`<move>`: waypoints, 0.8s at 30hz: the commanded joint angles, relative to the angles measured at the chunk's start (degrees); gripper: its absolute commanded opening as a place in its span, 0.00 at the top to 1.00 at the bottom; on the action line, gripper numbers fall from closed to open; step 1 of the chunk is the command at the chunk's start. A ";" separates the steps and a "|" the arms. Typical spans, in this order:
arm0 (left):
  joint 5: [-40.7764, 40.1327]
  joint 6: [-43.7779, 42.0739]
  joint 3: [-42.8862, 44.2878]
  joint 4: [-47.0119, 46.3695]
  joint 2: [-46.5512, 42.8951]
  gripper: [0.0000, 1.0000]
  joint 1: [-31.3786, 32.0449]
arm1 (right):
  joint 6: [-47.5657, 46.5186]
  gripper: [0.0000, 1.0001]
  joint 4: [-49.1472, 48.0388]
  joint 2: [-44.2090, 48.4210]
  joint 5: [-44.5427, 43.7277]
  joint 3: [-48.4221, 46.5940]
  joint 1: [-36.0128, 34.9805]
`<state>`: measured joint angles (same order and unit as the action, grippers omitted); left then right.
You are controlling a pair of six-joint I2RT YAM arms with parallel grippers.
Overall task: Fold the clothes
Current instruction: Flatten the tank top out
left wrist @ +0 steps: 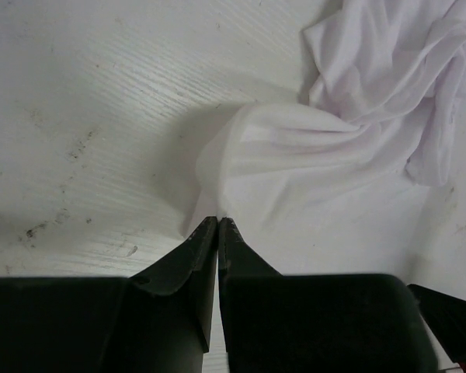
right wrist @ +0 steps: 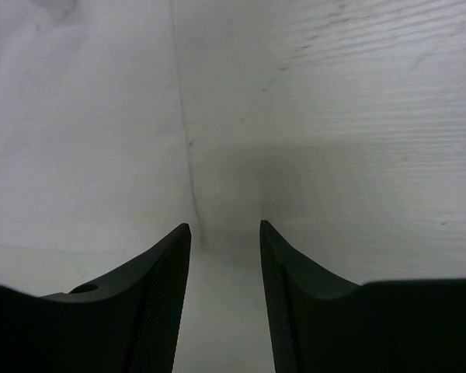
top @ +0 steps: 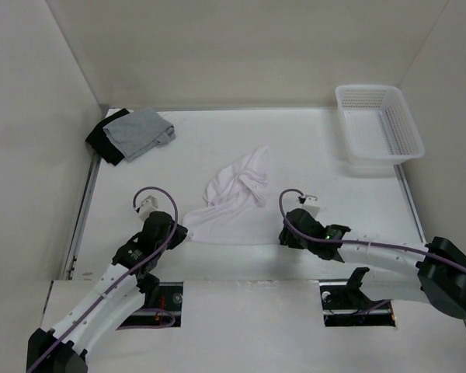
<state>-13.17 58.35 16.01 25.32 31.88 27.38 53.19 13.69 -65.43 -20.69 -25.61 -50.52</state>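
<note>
White walls box in a pale table (top: 217, 140). The white tank top (top: 234, 203) lies bunched between both end effectors. The left end effector (left wrist: 218, 221) is pinched tight on the corner at its tips, and the fabric tents ahead of them. The right end effector (right wrist: 225, 225) stands parted astride the opposite hem edge, holding nothing, probably lining up a matching grab to spread the garment.

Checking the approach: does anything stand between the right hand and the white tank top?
Nothing visible does. The right hand, jaws open, hovers at the near right edge of the thin white sleeveless tank top, with only table surface between. The left hand is shut on its near left corner.
</note>
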 commanded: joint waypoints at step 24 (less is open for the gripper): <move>4.38 -5.09 0.60 -6.16 -0.59 0.96 -1.67 | 4.29 0.73 3.79 -12.09 -2.25 -7.26 -6.12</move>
<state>-9.34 54.33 15.70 21.98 31.31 26.41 57.43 14.94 -75.48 -24.05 -32.03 -55.86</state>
